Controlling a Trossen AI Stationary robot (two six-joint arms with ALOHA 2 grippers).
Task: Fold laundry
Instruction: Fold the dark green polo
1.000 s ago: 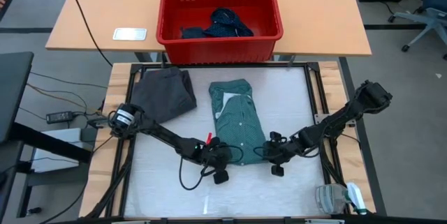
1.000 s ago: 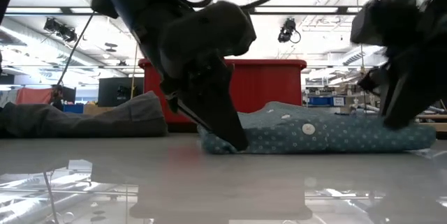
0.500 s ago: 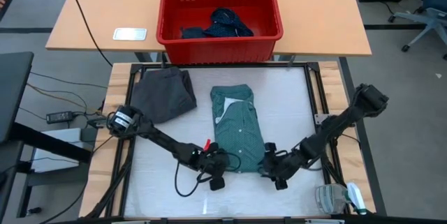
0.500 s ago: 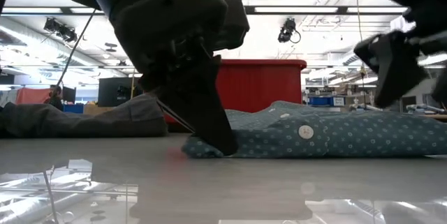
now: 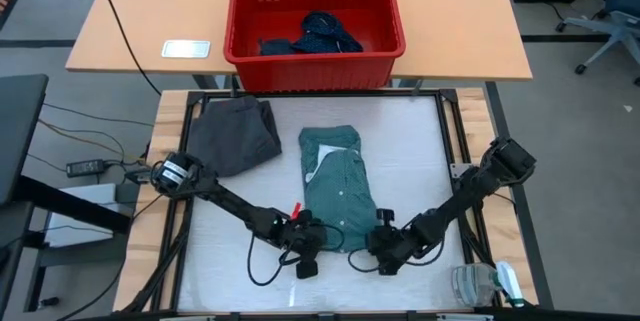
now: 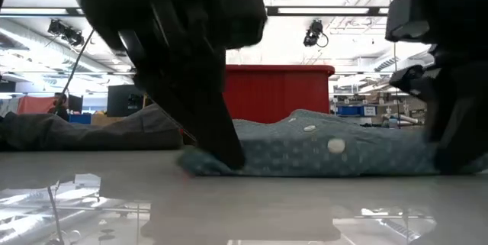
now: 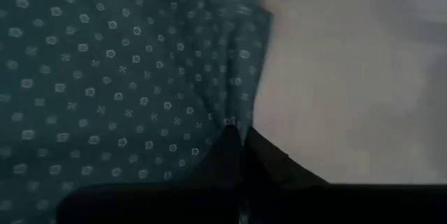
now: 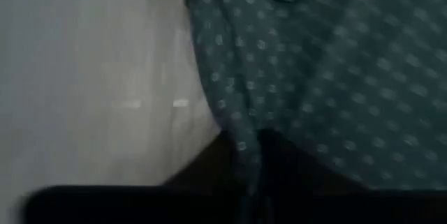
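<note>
Both end effectors, left (image 5: 322,237) and right (image 5: 372,242), pinch the teal shirt (image 5: 336,183) hem at 6 o'clock; next we fold it toward 12.

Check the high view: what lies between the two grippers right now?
The near hem of the teal shirt spans the gap between the left gripper and the right gripper, each shut on a corner; wrist views confirm.

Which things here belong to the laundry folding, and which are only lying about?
Job: teal-green dotted collared shirt, pinched by left gripper and right gripper; charcoal grey garment; navy dotted cloth in red plastic basket.
Lying about: flat white device; clear plastic object.
</note>
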